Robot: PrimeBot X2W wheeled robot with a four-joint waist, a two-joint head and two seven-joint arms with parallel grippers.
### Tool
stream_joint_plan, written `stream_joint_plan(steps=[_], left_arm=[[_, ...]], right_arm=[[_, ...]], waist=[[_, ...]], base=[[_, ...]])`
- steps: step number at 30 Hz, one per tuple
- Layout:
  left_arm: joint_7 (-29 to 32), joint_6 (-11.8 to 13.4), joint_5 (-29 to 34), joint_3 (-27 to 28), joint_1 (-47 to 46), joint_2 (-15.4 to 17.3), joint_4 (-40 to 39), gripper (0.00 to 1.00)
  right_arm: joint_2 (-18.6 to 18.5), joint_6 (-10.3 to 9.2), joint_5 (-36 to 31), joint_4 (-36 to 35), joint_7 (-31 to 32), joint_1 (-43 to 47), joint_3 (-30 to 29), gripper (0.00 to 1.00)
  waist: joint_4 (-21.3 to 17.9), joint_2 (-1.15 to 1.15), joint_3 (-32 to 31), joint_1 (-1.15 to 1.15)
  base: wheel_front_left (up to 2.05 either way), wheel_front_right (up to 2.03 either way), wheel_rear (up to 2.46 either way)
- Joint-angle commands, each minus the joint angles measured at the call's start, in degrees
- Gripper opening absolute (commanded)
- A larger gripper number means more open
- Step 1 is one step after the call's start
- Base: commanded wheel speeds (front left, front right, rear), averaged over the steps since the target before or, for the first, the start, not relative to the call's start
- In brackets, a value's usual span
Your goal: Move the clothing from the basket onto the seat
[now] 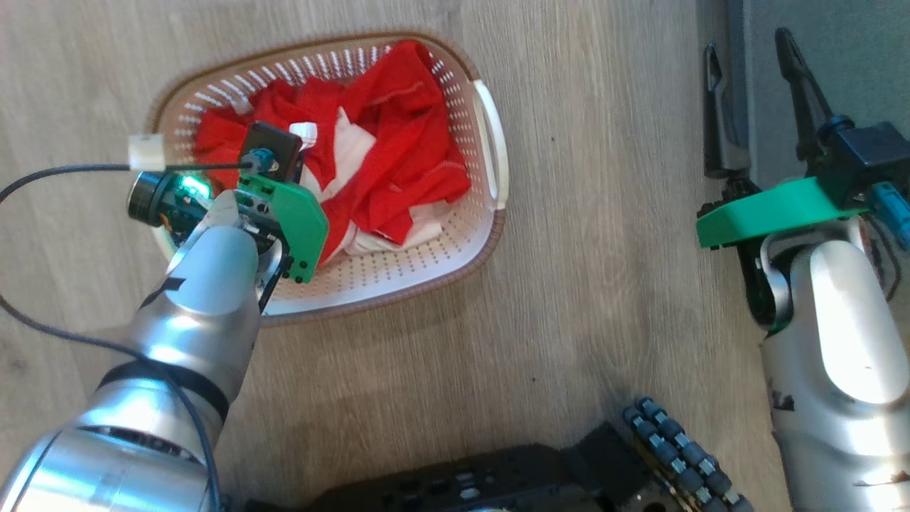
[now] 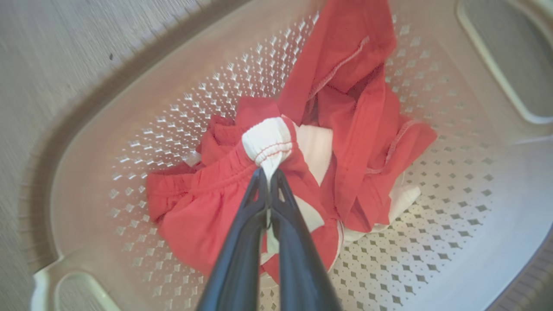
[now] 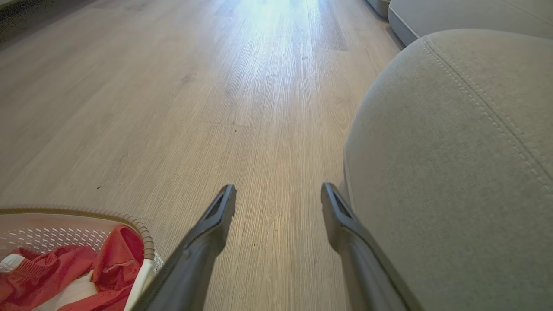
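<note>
The cream perforated basket [image 1: 455, 242] sits on the wooden floor with red and white clothing [image 1: 398, 149] bunched inside it. My left gripper [image 2: 268, 175] reaches down into the basket [image 2: 432, 242] and is shut on a white elastic band of the clothing [image 2: 268, 144]. In the head view its fingers are hidden under the green wrist bracket [image 1: 291, 213]. My right gripper [image 1: 746, 57] stands open and empty at the upper right, beside the grey seat [image 1: 839, 64]. Its fingertips [image 3: 227, 201] hover above the floor, left of the seat's [image 3: 453, 172] rounded corner.
Wooden floor [image 1: 604, 284] separates the basket from the seat. My dark wheeled base [image 1: 569, 476] lies at the bottom edge. A black cable [image 1: 64, 174] loops from my left wrist. A second grey cushion [image 3: 466, 15] lies farther back.
</note>
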Motion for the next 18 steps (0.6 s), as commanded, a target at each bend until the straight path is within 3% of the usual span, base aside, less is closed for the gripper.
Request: stream_joint_plan(steps=[1, 6, 10, 18], left_arm=[[-1.05, -0.27, -1.05, 1.46, 2.21, 1.21, -0.9, 0.0], [-2.13, -0.87, -4.21, 3.69, 5.87, 1.27, -5.48, 0.0], [-2.18, -1.04, -6.51, 6.35, 11.07, 3.12, -12.87, 0.0], [-2.19, 0.65, -9.57, 12.27, 21.29, 6.38, -26.77, 0.0]], right_arm=[[0.63, -0.01, 0.48, -1.15, -0.52, 2.83, 0.71, 1.0], [0.12, -0.01, 0.1, -0.2, -0.52, 5.18, -0.42, 1.0], [-0.84, -0.01, 0.03, 1.02, -0.52, 7.55, -0.99, 1.0], [-1.89, -0.01, 0.59, 3.47, -0.52, 11.98, -0.05, 1.0]], waist=[[1.08, 0.0, -2.48, 0.0], [3.79, 0.0, -9.25, 0.0], [6.02, 0.0, -15.72, 0.0], [8.43, 0.0, -28.34, 0.0]], base=[[0.0, 0.0, 0.0], [0.0, 0.0, 0.0], [0.0, 0.0, 0.0], [0.0, 0.0, 0.0]])
